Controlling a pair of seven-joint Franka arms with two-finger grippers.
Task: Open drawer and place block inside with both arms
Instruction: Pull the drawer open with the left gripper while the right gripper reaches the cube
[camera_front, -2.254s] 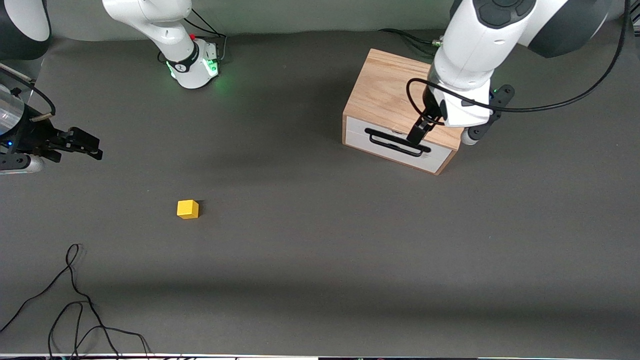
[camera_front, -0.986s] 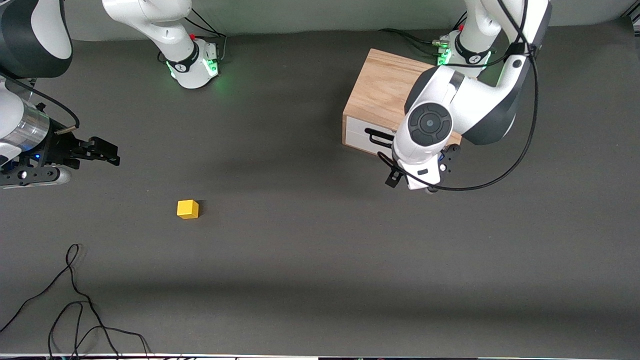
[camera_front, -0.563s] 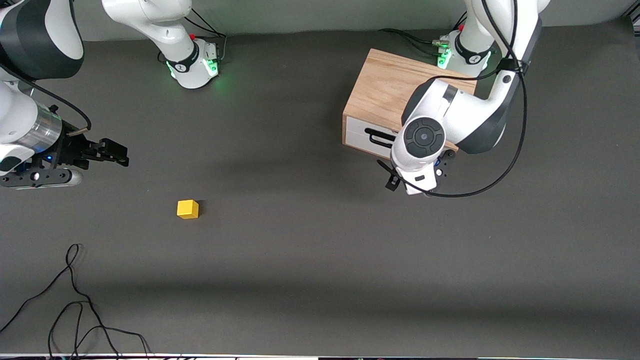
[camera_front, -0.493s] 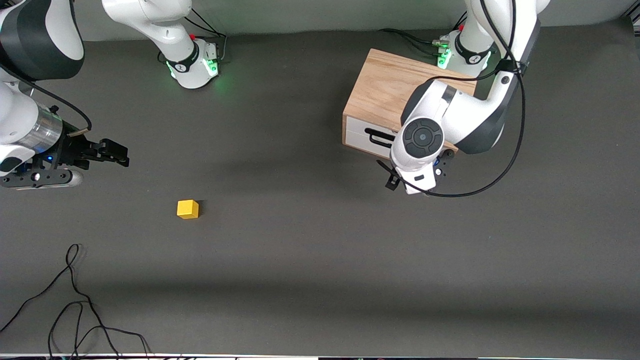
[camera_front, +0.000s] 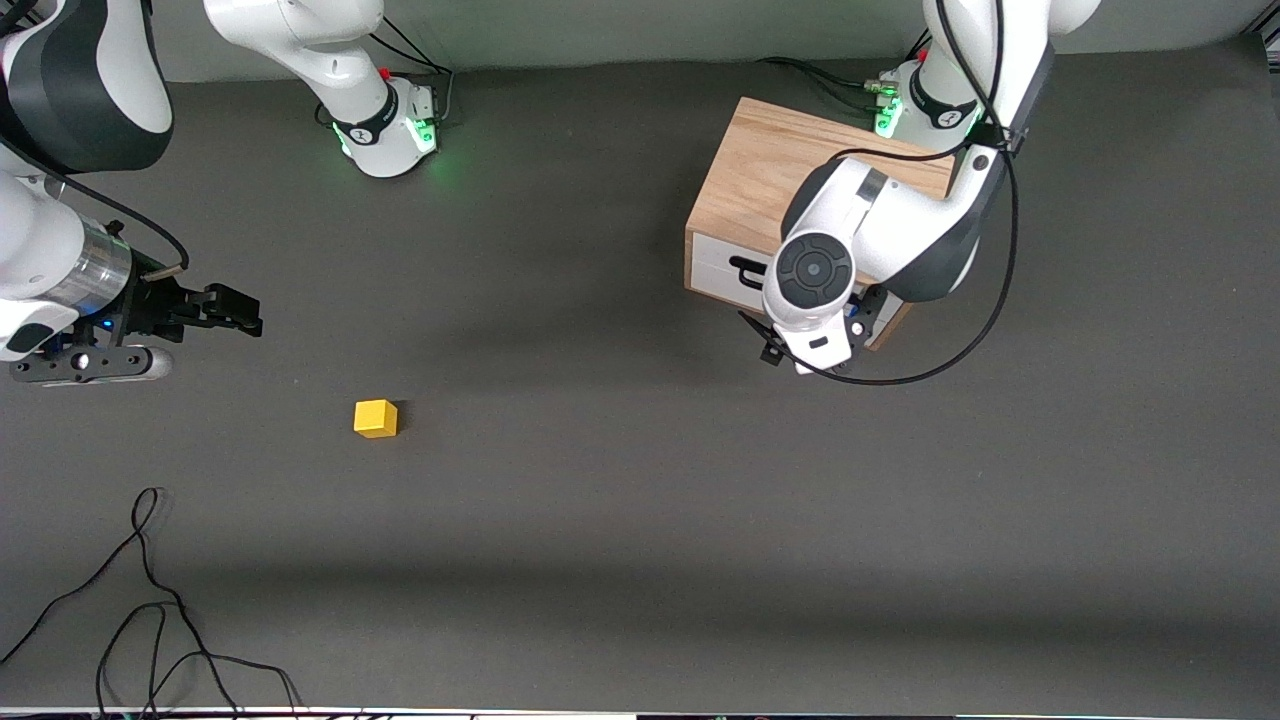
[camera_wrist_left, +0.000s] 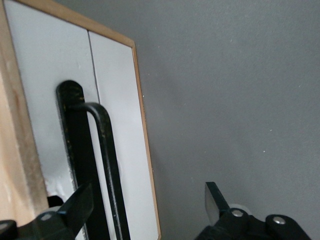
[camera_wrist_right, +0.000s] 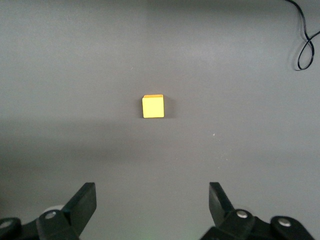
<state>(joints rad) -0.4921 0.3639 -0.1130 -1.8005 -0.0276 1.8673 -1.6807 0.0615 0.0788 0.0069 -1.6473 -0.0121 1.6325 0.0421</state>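
No readable text in any view

No letters, numbers, brand names or signs can be read on the cabinet (camera_front: 770, 170), on the yellow block (camera_front: 375, 418) or on the arms. The black band on the right arm's base (camera_front: 385, 130) carries a small white mark, but it is too small to read.

Even, soft overhead light; the table (camera_front: 640, 520) carries broad faint shadow bands. Green glow pools around the arm bases (camera_front: 395, 135). The drawer handle (camera_wrist_left: 102, 165) looks slightly blurred.
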